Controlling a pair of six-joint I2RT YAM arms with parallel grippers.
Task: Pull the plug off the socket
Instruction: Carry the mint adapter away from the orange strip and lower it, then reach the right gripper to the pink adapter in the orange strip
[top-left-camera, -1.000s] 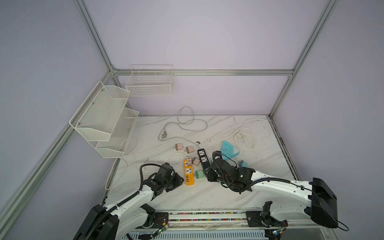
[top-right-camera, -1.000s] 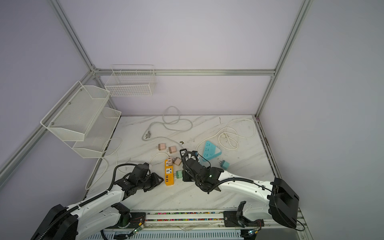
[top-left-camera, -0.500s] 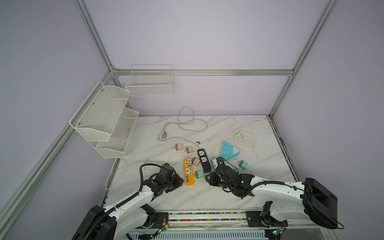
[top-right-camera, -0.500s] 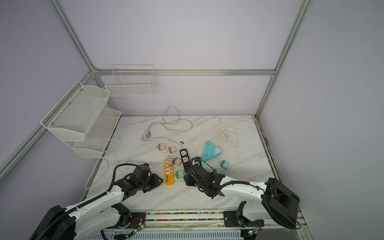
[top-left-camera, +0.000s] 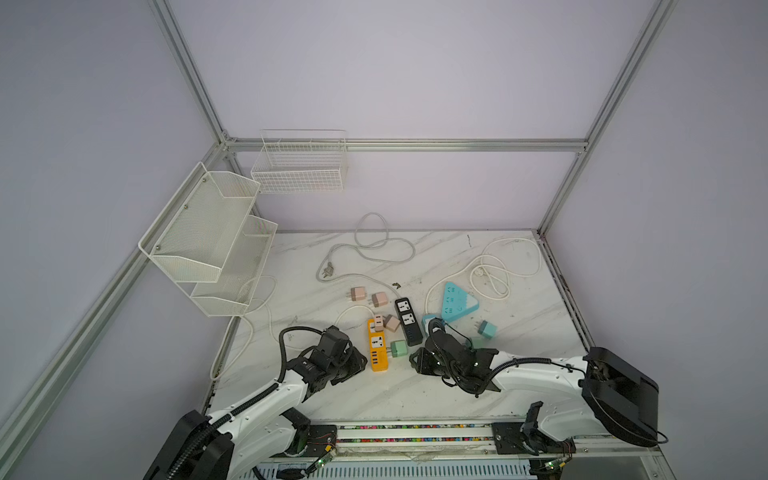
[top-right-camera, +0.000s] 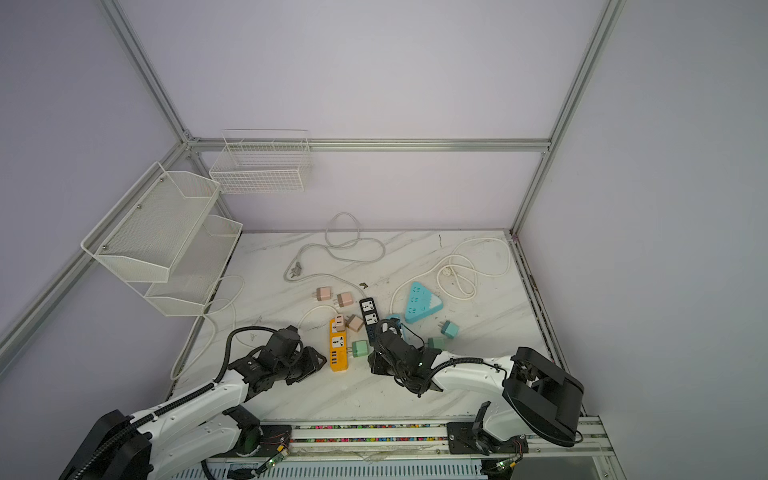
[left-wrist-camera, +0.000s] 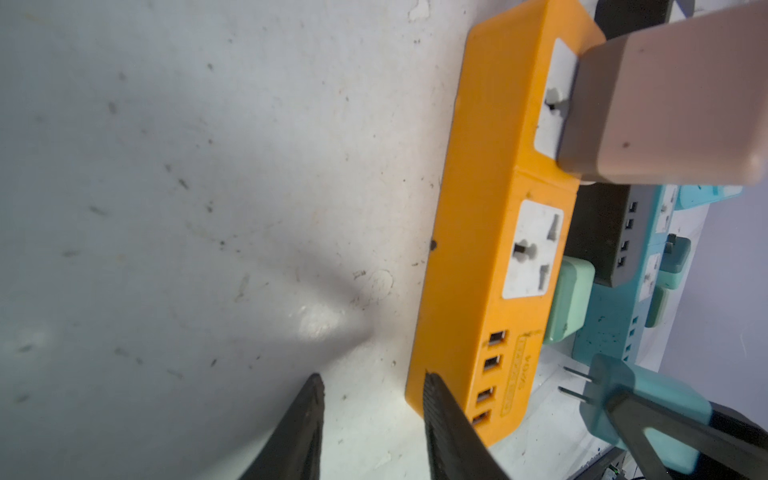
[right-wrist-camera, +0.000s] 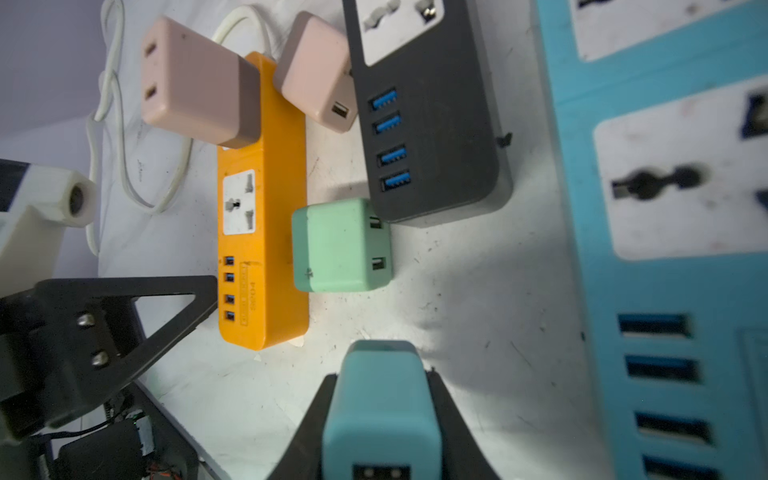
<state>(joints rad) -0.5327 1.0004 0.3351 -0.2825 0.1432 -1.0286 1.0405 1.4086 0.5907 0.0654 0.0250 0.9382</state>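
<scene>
Held tightly in the right gripper (right-wrist-camera: 382, 374): teal plug (right-wrist-camera: 380, 415), prongs bare, near the USB end of the orange strip (right-wrist-camera: 262, 249). Left gripper (left-wrist-camera: 372, 382) parted and empty, at that same end, on the opposite side. Green plug (right-wrist-camera: 336, 245) just beside the strip; pink plug (right-wrist-camera: 191, 79) seated in its far socket.

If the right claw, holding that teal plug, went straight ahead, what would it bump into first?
Probably the mint-green adapter beside the orange power strip, met by the teal plug first; depth is uncertain.
</scene>
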